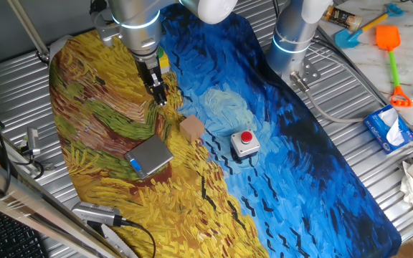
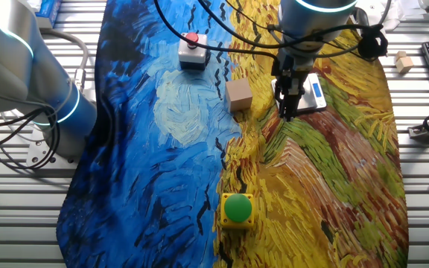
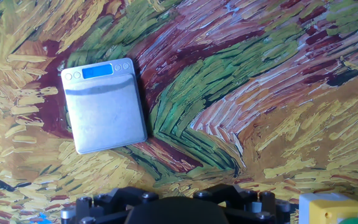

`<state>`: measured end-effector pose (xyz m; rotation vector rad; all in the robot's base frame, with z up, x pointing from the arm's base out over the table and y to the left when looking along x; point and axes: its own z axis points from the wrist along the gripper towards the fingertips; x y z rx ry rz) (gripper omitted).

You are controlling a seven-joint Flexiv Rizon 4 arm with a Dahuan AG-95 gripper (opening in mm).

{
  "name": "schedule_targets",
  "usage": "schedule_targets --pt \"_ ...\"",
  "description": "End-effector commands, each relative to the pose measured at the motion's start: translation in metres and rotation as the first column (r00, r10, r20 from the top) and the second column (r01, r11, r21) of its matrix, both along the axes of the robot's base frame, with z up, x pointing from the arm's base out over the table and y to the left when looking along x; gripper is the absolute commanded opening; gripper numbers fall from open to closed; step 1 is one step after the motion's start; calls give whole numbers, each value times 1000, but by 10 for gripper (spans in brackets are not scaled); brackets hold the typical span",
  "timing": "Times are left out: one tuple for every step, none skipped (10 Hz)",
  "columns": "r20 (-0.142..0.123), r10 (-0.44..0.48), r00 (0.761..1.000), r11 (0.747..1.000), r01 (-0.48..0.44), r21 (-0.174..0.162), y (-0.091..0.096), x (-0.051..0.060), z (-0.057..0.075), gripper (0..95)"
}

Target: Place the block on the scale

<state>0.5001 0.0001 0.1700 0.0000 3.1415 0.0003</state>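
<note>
The block (image 1: 191,127), a small light-tan wooden cube, sits on the painted mat; it also shows in the other fixed view (image 2: 238,94). The scale (image 1: 149,156), a flat grey metal square with a blue strip, lies a short way from the block. It shows whole in the hand view (image 3: 104,106) and is partly behind the fingers in the other fixed view (image 2: 309,94). My gripper (image 1: 160,97) hangs above the mat beyond the scale, apart from the block, and also shows in the other fixed view (image 2: 287,112). Its fingers are wide open and empty. The block is out of the hand view.
A grey box with a red button (image 1: 244,143) stands beside the block. A yellow box with a green button (image 2: 237,210) sits further along the mat. A second arm's base (image 1: 292,36) stands at the mat's edge. Another small wooden cube (image 2: 402,61) lies off the mat.
</note>
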Motion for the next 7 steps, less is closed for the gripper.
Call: schedule_targets --pt "12 155 988 988 -155 -1 0 0 0 0" --pt "10 155 988 988 -155 -4 0 0 0 0" --pt "9 155 988 988 -155 -4 0 0 0 0" --pt "8 155 988 988 -155 -4 0 0 0 0" --pt "8 154 988 988 -154 -3 0 0 0 0" --pt "8 154 988 988 -154 -3 0 0 0 0" --pt "8 154 988 988 -154 -3 0 0 0 0"
